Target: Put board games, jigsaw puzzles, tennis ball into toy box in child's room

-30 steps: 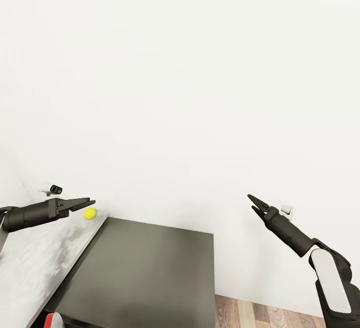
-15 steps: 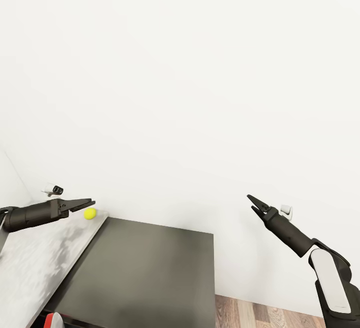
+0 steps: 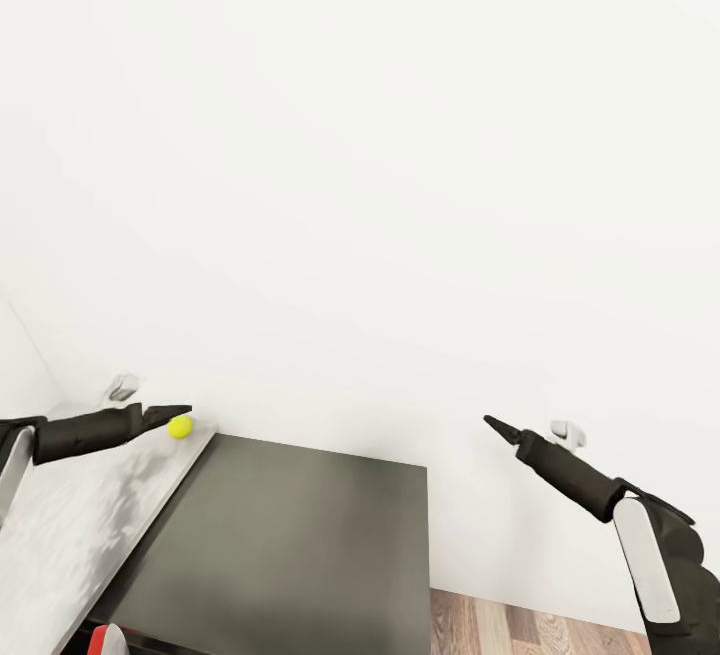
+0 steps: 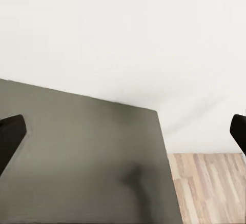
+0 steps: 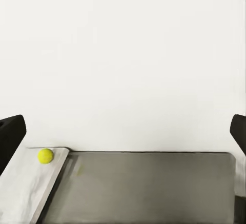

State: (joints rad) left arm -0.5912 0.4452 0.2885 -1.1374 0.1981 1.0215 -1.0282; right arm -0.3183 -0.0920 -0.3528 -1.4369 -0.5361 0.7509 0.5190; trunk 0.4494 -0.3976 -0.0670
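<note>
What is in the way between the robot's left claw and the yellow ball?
Nothing visible. In the head view the left gripper sits just beside the tennis ball, which lies on the pale table top near the wall. Whether they touch can't be told.

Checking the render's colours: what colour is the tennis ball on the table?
Bright yellow-green; the tennis ball shows best in the right wrist view.

Left hand (image 3: 170, 413) and right hand (image 3: 498, 425) extended, fingers spread.
</note>
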